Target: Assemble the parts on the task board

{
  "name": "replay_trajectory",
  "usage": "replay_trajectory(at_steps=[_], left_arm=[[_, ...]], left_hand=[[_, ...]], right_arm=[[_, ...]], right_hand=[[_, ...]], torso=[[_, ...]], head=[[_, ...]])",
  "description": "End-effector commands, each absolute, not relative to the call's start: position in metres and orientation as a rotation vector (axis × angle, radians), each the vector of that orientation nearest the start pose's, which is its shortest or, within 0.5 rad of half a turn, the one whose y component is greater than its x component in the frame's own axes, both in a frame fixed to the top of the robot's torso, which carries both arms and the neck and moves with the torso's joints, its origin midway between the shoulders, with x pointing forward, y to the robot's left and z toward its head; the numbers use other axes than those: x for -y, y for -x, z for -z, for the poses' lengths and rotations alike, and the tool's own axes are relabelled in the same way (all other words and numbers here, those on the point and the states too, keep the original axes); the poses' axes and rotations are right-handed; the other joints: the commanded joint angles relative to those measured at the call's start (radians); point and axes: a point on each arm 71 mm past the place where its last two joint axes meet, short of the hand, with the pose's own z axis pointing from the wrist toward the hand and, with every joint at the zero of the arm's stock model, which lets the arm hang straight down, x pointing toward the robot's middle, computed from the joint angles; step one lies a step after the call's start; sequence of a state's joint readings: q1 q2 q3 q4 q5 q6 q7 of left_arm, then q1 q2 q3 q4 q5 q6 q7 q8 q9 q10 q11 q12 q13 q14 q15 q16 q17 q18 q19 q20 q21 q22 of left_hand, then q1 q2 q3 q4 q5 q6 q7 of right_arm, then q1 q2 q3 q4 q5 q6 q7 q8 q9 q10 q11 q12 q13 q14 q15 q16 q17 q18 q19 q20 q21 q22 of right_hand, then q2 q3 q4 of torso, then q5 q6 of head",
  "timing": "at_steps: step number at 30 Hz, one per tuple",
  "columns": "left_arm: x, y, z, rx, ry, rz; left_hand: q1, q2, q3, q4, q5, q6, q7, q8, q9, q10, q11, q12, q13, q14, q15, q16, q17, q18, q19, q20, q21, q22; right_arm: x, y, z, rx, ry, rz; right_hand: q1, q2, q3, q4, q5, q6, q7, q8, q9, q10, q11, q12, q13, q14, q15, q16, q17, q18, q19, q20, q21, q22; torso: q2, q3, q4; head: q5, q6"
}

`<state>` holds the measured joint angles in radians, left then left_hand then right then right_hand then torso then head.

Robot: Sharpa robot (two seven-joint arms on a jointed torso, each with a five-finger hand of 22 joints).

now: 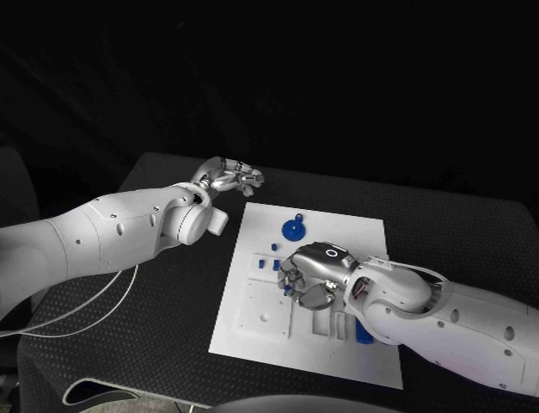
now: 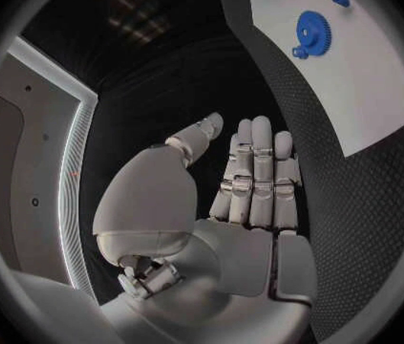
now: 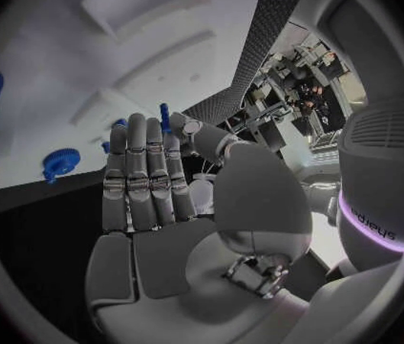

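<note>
While hovering over the white board's (image 1: 344, 232) middle, right hand (image 1: 309, 277) pinching a small blue part (image 3: 164, 115); left hand (image 1: 229, 179) spreading empty beyond the board's far corner, blue gear (image 1: 293, 230) lying between.

My desk (image 1: 468, 232) is black with a fine woven texture, and the task board (image 1: 344, 232) on it is plain white. At the board's far end lies a bright blue gear (image 1: 293, 230); other small parts (image 1: 275, 264) on the board are the same blue. My left robot hand (image 1: 229, 178) and right robot hand (image 1: 310, 277) are silver, on white arms.
</note>
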<state>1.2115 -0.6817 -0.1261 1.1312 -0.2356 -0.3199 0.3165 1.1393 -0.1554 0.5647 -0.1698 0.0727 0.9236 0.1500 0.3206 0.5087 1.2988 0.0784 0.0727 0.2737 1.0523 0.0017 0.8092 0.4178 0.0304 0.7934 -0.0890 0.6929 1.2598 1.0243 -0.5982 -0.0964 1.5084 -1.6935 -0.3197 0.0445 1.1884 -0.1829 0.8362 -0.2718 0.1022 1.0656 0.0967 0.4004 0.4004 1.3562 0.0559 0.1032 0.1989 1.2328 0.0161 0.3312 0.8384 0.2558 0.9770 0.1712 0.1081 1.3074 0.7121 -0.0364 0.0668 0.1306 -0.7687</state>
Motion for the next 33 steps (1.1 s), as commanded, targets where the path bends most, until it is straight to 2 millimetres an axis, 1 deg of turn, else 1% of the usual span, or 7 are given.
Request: replay_trajectory(at_steps=[1,6,10,14,18,22,33], left_arm=[[-0.244,-0.546,0.221,-1.496,0.927,1.187],[-0.243,-0.546,0.221,-1.497,0.927,1.190],[-0.241,-0.546,0.221,-1.501,0.926,1.194],[-0.240,-0.546,0.221,-1.505,0.926,1.198],[-0.241,-0.545,0.221,-1.506,0.926,1.197],[-0.241,-0.545,0.221,-1.507,0.927,1.199],[-0.240,-0.545,0.222,-1.513,0.927,1.203]], left_hand=[[-0.009,0.003,-0.001,-0.004,0.006,-0.005,-0.003,-0.004,-0.001,-0.002,0.000,-0.001,-0.001,0.002,0.006,-0.007,0.002,0.006,0.003,-0.002,-0.005,0.002],[-0.009,0.003,-0.001,-0.004,0.006,-0.005,-0.003,-0.004,-0.001,-0.002,0.000,-0.001,-0.001,0.001,0.006,-0.008,0.002,0.006,0.003,-0.002,-0.005,0.002],[-0.009,0.003,-0.001,-0.004,0.006,-0.005,-0.003,-0.004,-0.001,-0.002,0.000,-0.001,-0.001,0.001,0.007,-0.008,0.002,0.006,0.003,-0.002,-0.006,0.002],[-0.010,0.002,-0.001,-0.004,0.006,-0.006,-0.003,-0.004,-0.001,-0.002,0.000,-0.001,-0.001,0.001,0.007,-0.009,0.003,0.006,0.003,-0.002,-0.006,0.002],[-0.010,0.003,-0.001,-0.003,0.005,-0.006,-0.003,-0.004,-0.001,-0.002,0.000,-0.001,-0.001,0.001,0.007,-0.010,0.003,0.006,0.003,-0.002,-0.006,0.002],[-0.010,0.003,-0.001,-0.003,0.005,-0.007,-0.003,-0.004,-0.001,-0.002,0.000,-0.001,-0.001,0.001,0.007,-0.010,0.003,0.006,0.003,-0.001,-0.007,0.002],[-0.010,0.003,-0.001,-0.003,0.005,-0.008,-0.002,-0.004,-0.002,-0.002,0.000,-0.001,-0.002,0.001,0.007,-0.011,0.004,0.006,0.003,-0.001,-0.007,0.003]], right_arm=[[0.066,-0.408,0.274,-1.653,0.616,-0.948],[0.062,-0.405,0.278,-1.655,0.624,-0.952],[0.058,-0.401,0.285,-1.660,0.632,-0.952],[0.056,-0.399,0.292,-1.668,0.645,-0.939],[0.056,-0.400,0.295,-1.667,0.644,-0.929],[0.057,-0.401,0.296,-1.670,0.644,-0.923],[0.055,-0.403,0.297,-1.655,0.643,-0.899]], right_hand=[[-0.010,0.001,-0.007,0.000,0.007,0.005,-0.001,0.004,0.002,0.006,0.003,-0.003,0.002,0.006,-0.001,-0.004,0.001,0.006,0.006,-0.001,0.006,0.022],[-0.010,0.001,-0.008,0.000,0.008,0.005,-0.001,0.004,0.002,0.006,0.003,-0.003,0.002,0.007,-0.001,-0.004,0.002,0.006,0.006,-0.001,0.007,0.022],[-0.010,0.001,-0.008,-0.001,0.009,0.005,-0.001,0.004,0.003,0.006,0.002,-0.003,0.003,0.007,-0.002,-0.004,0.002,0.006,0.007,-0.001,0.007,0.022],[-0.010,0.002,-0.009,-0.001,0.009,0.005,-0.001,0.004,0.003,0.006,0.002,-0.003,0.003,0.007,-0.002,-0.004,0.003,0.006,0.007,-0.001,0.007,0.022],[-0.009,0.001,-0.009,-0.003,0.010,0.005,-0.001,0.004,0.003,0.006,0.002,-0.003,0.003,0.008,-0.002,-0.005,0.003,0.006,0.007,-0.002,0.007,0.022],[-0.009,0.001,-0.009,-0.003,0.010,0.005,-0.001,0.004,0.004,0.006,0.002,-0.003,0.004,0.008,-0.002,-0.005,0.003,0.006,0.007,-0.002,0.007,0.022],[-0.009,0.001,-0.009,-0.004,0.010,0.006,-0.001,0.004,0.004,0.007,0.002,-0.003,0.004,0.009,-0.002,-0.005,0.004,0.006,0.008,-0.002,0.008,0.022]], torso=[[0.001,0.0006,0.0000],[0.001,-0.0006,-0.0017],[0.002,0.0004,-0.0011],[0.002,0.0008,0.0012],[0.002,-0.0001,-0.0007],[0.002,-0.0007,-0.0011],[0.001,-0.0004,-0.0013]], head=[[0.010,-0.006],[0.010,-0.012],[0.010,-0.015],[0.018,-0.021],[0.021,-0.025],[0.026,-0.025],[0.026,-0.026]])
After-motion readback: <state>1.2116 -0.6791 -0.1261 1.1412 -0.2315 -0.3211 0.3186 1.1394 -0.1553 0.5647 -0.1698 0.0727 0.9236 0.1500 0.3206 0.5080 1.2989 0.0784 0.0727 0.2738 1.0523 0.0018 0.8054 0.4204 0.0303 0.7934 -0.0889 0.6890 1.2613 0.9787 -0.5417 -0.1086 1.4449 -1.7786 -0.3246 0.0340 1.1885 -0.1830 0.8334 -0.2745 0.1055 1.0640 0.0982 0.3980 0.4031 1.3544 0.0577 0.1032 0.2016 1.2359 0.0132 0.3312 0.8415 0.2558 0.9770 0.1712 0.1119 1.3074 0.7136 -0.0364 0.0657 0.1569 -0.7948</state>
